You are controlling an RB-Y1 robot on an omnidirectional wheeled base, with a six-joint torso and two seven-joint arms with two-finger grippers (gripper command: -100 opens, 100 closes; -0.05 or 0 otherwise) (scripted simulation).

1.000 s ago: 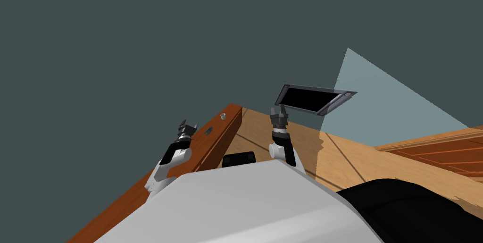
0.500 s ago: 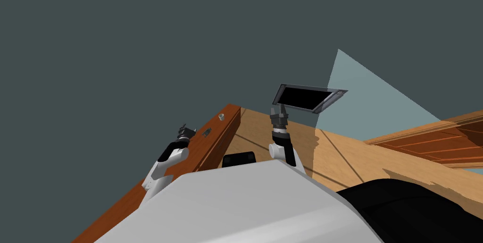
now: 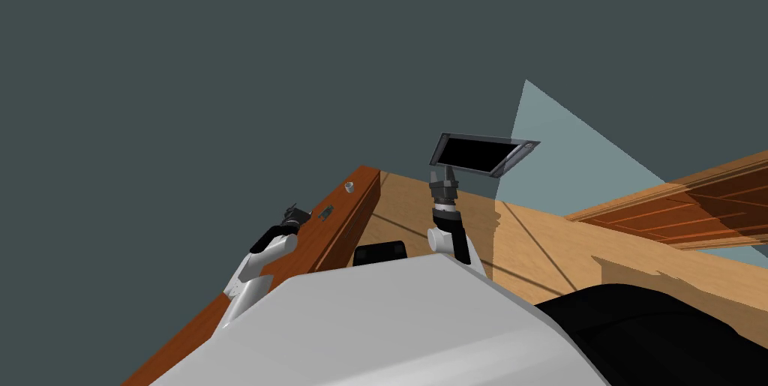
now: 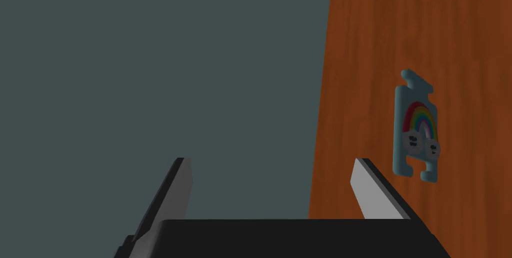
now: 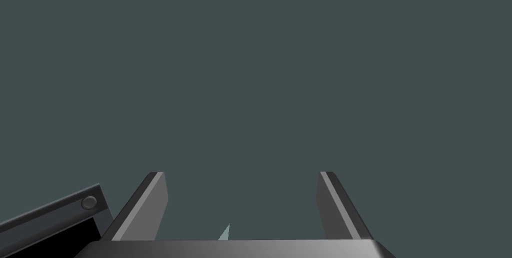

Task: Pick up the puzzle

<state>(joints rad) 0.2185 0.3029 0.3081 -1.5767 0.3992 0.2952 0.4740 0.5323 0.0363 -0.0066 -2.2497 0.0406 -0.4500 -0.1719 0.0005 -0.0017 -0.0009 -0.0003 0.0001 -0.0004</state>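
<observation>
L gripper [image 3: 297, 213] [image 4: 272, 187]: at the left edge of the reddish-brown wooden top [image 3: 339, 207]. It is wide open w/ nothing btw the blades. In the L wrist view one finger is over the grey wall [image 4: 150, 69] side and the other is just over the wood's edge.

Puzzle piece [image 3: 325, 213] [image 4: 417, 127]: pale blue w/ a rainbow + two small clouds on it. It lies flat on the wood and touches neither finger. Key relation as we read it:
- It sits just right of the L gripper and a touch farther.
- It is outside the gap, past the finger that's over the wood.
- Its long axis runs approx. the way the fingers point, i.e. near-to-far along the top.

So we reckon the claw needs a shift to the right before any descent. Closing across the short width looks the sensible grip, w/ no big wrist turn. The piece looks thin, so the tips prob. have to reach right down to the wood.

Farther along the same top is a small white ring-like thing [image 3: 349, 187], well apart from the piece.

R gripper [image 3: 448, 173] [image 5: 240, 205]: raised over the floor [image 3: 540, 254], to the far right of the piece, just below a dark framed screen [image 3: 480, 154]. Its fingers are spread and empty. The L arm is clearly the nearer one.
</observation>
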